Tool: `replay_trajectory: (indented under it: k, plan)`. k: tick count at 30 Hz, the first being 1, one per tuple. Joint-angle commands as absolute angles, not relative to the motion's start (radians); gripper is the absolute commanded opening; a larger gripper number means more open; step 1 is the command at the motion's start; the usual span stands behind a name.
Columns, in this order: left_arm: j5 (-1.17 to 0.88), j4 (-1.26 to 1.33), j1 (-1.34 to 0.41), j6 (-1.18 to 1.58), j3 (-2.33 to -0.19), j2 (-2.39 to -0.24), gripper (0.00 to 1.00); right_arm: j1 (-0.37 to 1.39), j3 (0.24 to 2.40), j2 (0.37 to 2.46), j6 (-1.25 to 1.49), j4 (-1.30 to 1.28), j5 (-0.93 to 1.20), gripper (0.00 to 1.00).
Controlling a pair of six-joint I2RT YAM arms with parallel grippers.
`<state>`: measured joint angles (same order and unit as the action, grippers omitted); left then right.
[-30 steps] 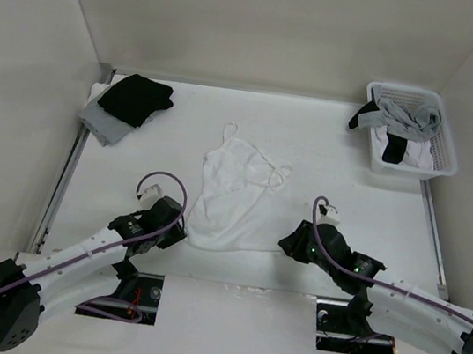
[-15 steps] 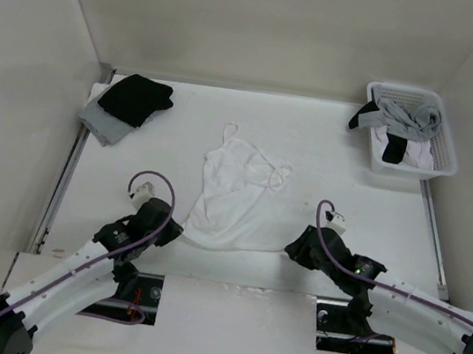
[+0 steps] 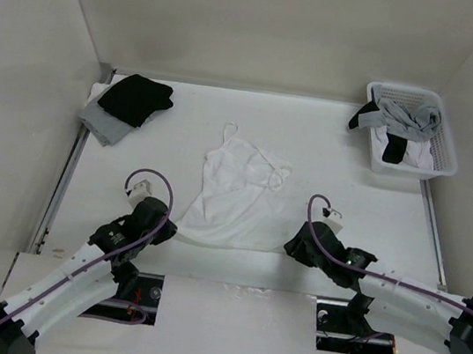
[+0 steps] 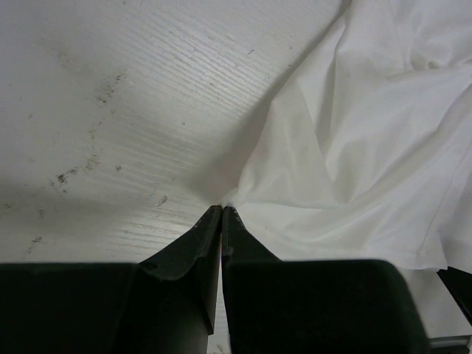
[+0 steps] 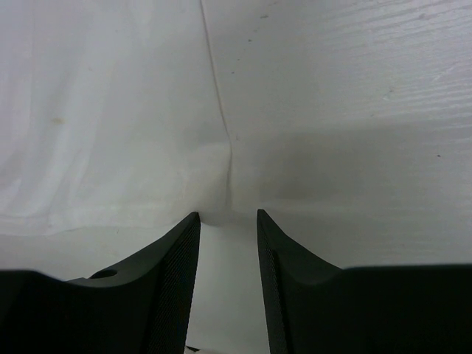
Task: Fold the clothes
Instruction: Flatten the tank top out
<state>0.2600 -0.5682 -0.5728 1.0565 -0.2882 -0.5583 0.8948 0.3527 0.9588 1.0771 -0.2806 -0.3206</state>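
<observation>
Jaws of the left gripper (image 4: 222, 209) are clenched on the near left corner of the white garment (image 3: 237, 199), which lies spread in the middle of the table (image 3: 355, 159). Those of the right gripper (image 5: 227, 214) stand apart at the near right corner (gripping nothing). I judge the fabric thin, light and limp, so pinching both hem corners seems best.

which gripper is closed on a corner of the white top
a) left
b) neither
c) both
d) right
a: in the left wrist view the left gripper is pressed shut on the corner of the white top, with the cloth pulled to a point at its tips, while the right gripper shows a clear gap.
</observation>
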Motion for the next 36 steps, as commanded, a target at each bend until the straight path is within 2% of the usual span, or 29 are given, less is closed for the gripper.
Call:
replay_trajectory:
  k: [1, 7, 12, 19, 22, 25, 27, 31, 36]
  plan:
    - [0.239, -0.551, -0.547, 1.017, -0.322, -0.542, 0.02, 0.872, 0.356, 0.943, 1.085, -0.184, -0.302, 0.42]
    - [0.212, -0.548, -0.522, 1.014, -0.31, -0.537, 0.02, 0.832, 0.337, 0.916, 1.058, -0.121, -0.239, 0.43]
    - [0.212, -0.548, -0.519, 1.015, -0.31, -0.532, 0.02, 0.818, 0.325, 0.971, 1.054, -0.103, -0.23, 0.43]
    - [0.212, -0.545, -0.518, 1.015, -0.313, -0.535, 0.02, 0.818, 0.324, 1.014, 1.054, -0.107, -0.209, 0.34]
    - [0.212, -0.545, -0.518, 1.017, -0.311, -0.532, 0.02, 0.818, 0.33, 1.037, 1.052, -0.114, -0.19, 0.25]
    - [0.216, -0.543, -0.516, 1.016, -0.31, -0.523, 0.02, 0.82, 0.334, 1.04, 1.054, -0.097, -0.176, 0.07]
    - [0.218, -0.54, -0.512, 1.006, -0.327, -0.515, 0.01, 0.82, 0.348, 1.003, 1.052, -0.103, -0.182, 0.02]
    - [0.276, -0.52, -0.49, 0.907, -0.525, -0.485, 0.0, 0.852, 0.475, 0.806, 0.997, -0.236, -0.227, 0.0]
    - [0.423, -0.44, -0.502, 0.772, -0.875, -0.468, 0.0, 0.927, 0.858, 0.669, 0.836, -0.491, -0.392, 0.0]
